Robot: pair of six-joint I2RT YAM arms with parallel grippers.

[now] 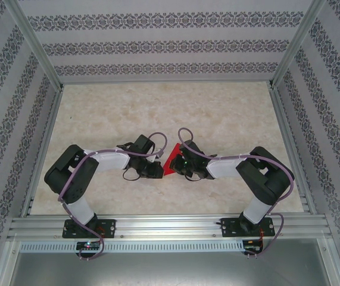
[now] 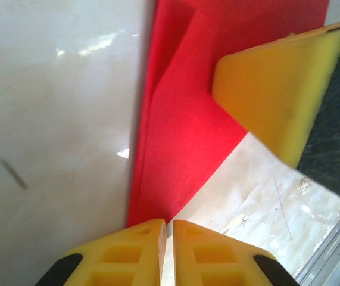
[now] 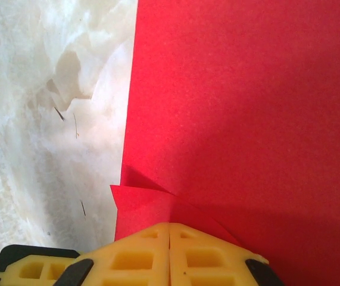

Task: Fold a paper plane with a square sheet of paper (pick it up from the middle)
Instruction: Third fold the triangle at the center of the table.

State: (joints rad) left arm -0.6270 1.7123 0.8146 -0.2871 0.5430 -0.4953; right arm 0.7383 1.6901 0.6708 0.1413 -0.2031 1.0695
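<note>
The red sheet of paper (image 1: pixel 170 165) lies folded into a pointed triangle on the marble table (image 1: pixel 158 113), between the two grippers. My right gripper (image 1: pixel 180 165) is shut on it: in the right wrist view small folded layers of the paper (image 3: pixel 247 107) fan out from the closed tips (image 3: pixel 170 226). My left gripper (image 1: pixel 158 170) sits at the paper's left side. Its jaws (image 2: pixel 170 223) are almost together with a thin slit showing table, and the paper's narrow point (image 2: pixel 181 119) runs up to its left fingertip. One right finger (image 2: pixel 271 89) rests on the paper's far edge.
Aluminium rails (image 1: pixel 170 226) carry both arm bases along the near edge, and one rail (image 2: pixel 330 262) shows close to the left gripper. Patterned walls and metal posts (image 1: pixel 39 53) enclose the table. Open marble lies behind the grippers.
</note>
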